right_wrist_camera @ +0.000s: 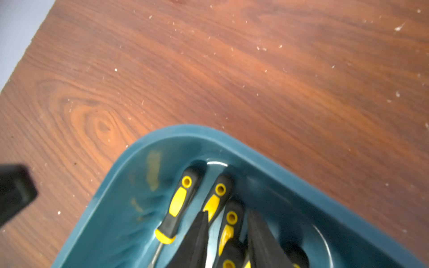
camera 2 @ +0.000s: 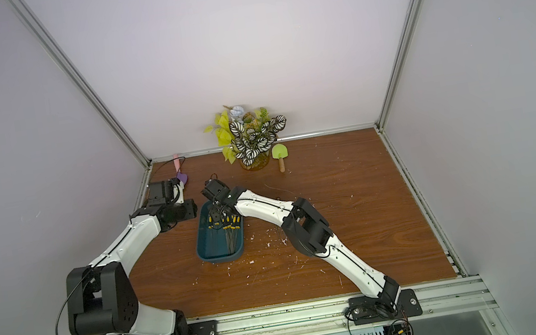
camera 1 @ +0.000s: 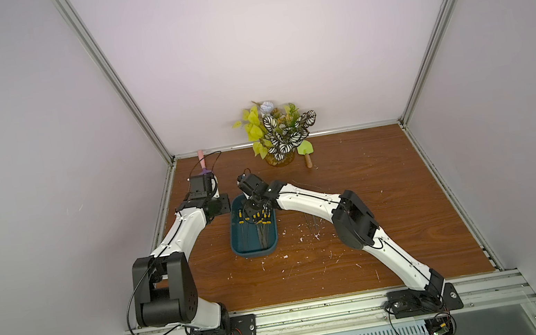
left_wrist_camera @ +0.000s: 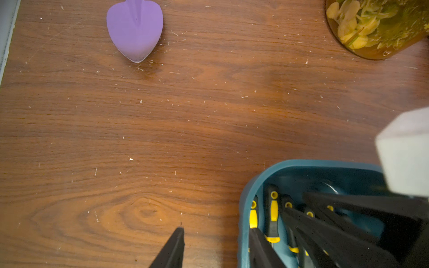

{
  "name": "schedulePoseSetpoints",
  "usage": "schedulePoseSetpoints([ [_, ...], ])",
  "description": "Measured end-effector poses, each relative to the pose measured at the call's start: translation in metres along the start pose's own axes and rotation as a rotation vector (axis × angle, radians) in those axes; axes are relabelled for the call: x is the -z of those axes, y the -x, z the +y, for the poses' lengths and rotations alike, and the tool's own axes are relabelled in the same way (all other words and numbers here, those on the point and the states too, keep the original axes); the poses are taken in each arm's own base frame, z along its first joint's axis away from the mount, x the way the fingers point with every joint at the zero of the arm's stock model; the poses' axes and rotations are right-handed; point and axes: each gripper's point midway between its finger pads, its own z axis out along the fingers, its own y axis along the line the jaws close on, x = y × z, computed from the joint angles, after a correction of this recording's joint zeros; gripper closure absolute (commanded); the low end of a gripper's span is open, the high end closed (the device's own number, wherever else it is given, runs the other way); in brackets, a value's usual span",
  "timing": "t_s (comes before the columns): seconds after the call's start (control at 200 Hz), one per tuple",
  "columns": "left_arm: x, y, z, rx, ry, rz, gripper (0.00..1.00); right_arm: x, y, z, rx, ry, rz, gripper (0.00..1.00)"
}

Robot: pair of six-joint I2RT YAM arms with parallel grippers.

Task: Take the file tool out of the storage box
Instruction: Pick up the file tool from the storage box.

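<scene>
The storage box [camera 1: 239,242] is a dark teal tub left of the table's middle, seen in both top views and also as storage box [camera 2: 203,248]. Several file tools [camera 1: 257,218] with black-and-yellow handles lie in it. My right gripper [right_wrist_camera: 227,212] reaches down into the far end of the box [right_wrist_camera: 130,208], open. One file handle [right_wrist_camera: 231,224] lies between its fingers, with a slim gap showing on one side. Several more handles [right_wrist_camera: 177,201] lie beside it. My left gripper [left_wrist_camera: 216,229] is open and hovers by the box's left wall [left_wrist_camera: 243,208]. One of its fingers [left_wrist_camera: 176,246] is over the bare wood.
A potted plant [camera 1: 277,134] in an amber vase [left_wrist_camera: 376,30] stands at the back wall, with a green trowel [camera 1: 305,149] beside it. A purple trowel [left_wrist_camera: 134,30] lies at the back left corner. White crumbs [camera 1: 306,237] litter the wooden table [camera 1: 390,192].
</scene>
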Motion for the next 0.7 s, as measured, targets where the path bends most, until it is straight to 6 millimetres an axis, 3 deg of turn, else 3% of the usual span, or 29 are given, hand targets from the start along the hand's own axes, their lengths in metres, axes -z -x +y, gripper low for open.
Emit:
schedulePoseSetpoints([
  [0.701,0.000,0.000,0.000,0.000,-0.001,0.000,0.51,0.001,-0.022,-0.005,0.010,-0.033,0.084,0.73],
])
